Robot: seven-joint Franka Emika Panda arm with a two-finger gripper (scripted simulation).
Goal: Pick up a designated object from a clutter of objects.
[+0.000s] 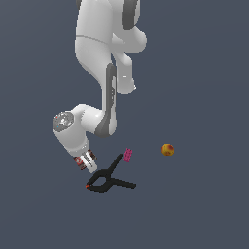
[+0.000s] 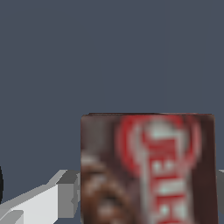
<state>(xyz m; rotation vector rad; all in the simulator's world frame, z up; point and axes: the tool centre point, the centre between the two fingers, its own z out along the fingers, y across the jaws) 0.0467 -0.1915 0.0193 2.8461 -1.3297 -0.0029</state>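
Gripper (image 1: 86, 164) sits low at the end of the white arm (image 1: 97, 63), just beside the orange-tipped end of the black spring clamp (image 1: 109, 179) on the exterior view's left. Its fingers (image 2: 43, 203) are closed around the brown-red packet (image 2: 148, 170), which fills the space between them in the wrist view; in the exterior view only a small red-brown patch shows at the fingers.

Packet face: dark brown with a red ring and pale block lettering running along its length. The letters are too blurred to read as a word. One packet edge runs straight across the wrist view, with open grey surface beyond it.

Spring clamp: lies flat, handles spread toward the exterior view's right. The pink studded block (image 1: 128, 155) rests just beside the tip of one handle. The orange-yellow ball (image 1: 168, 150) stands well apart on the exterior view's right.

Surface (image 1: 204, 209): uniform dark blue-grey, unmarked, with wide open room on all sides of the clutter. No walls or edges are visible.
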